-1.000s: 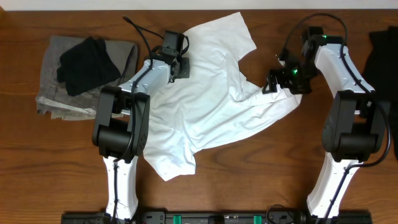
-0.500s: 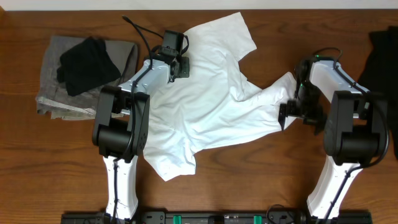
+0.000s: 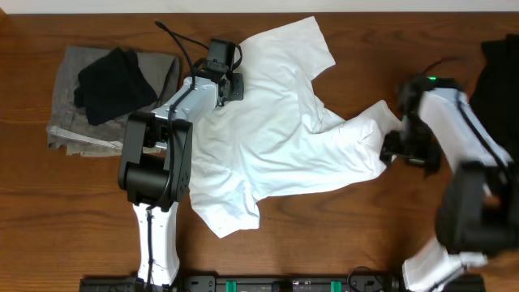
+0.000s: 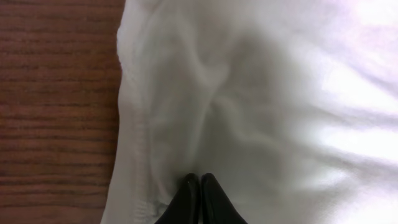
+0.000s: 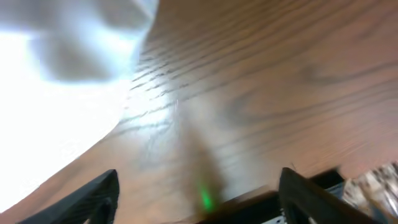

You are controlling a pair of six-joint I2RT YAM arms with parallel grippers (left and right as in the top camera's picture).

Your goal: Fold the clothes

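The clothes are a white T-shirt [image 3: 276, 138] lying crumpled across the middle of the wooden table. My left gripper [image 3: 228, 81] is at the shirt's upper left edge. In the left wrist view its black fingers [image 4: 199, 186] are pressed together on the white cloth [image 4: 267, 93], and creases run out from their tips. My right gripper [image 3: 395, 151] is blurred, just off the shirt's right end. In the right wrist view it [image 5: 199, 199] stands open over bare wood with nothing between the jaws. The shirt's edge [image 5: 56, 93] lies to the upper left there.
A grey cloth [image 3: 69, 122] with a black garment [image 3: 113, 85] on it lies at the far left. Another dark garment [image 3: 496, 73] lies at the right edge. The table's edge [image 5: 348, 168] shows close behind the right fingers.
My right arm has swung from the shirt's upper right down and to the right, off the cloth. The shirt's right end now spreads further right. The left gripper has stayed put.
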